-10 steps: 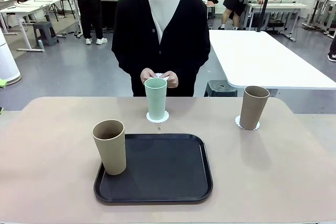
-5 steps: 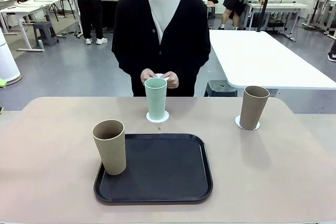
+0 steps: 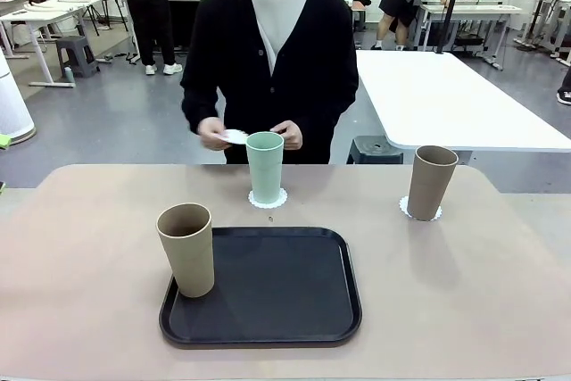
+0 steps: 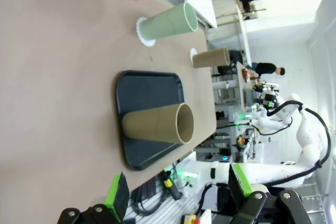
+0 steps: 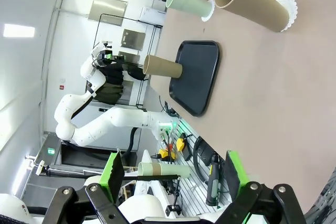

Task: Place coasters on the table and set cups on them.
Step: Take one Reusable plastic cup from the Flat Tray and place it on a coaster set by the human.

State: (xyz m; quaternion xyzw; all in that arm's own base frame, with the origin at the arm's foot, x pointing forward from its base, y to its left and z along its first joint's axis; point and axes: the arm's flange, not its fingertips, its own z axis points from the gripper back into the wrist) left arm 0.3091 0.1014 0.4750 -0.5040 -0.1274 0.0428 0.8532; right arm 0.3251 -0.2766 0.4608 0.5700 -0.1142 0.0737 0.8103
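Two of the three tall tapered matte cups stand on thin white scalloped coasters. The mint green cup (image 3: 265, 167) has its coaster (image 3: 268, 200) near the middle of the far edge of the beige bench (image 3: 89, 220). One tan-brown cup (image 3: 431, 180) has its coaster (image 3: 419, 213) toward the far right corner. The third coaster (image 3: 235, 136) is not yet down; a person's hand (image 3: 212, 134) holds it flat just beyond the far edge, beside the mint green cup's rim.

The third cup (image 3: 187, 249), also tan-brown, stands upright with its long axis vertical at the middle of the left side of the black rounded-rectangle tray (image 3: 285, 283), which lies by the middle of the near edge.

That cup sits toward the bench's left edge, so the left arm looks the nearer one. The left tool (image 4: 178, 190) looks along its fingers at the cup well ahead. Its green pads are spread wide with nothing between them. The right tool (image 5: 173, 174) is likewise fully spread and empty, well apart from every cup.
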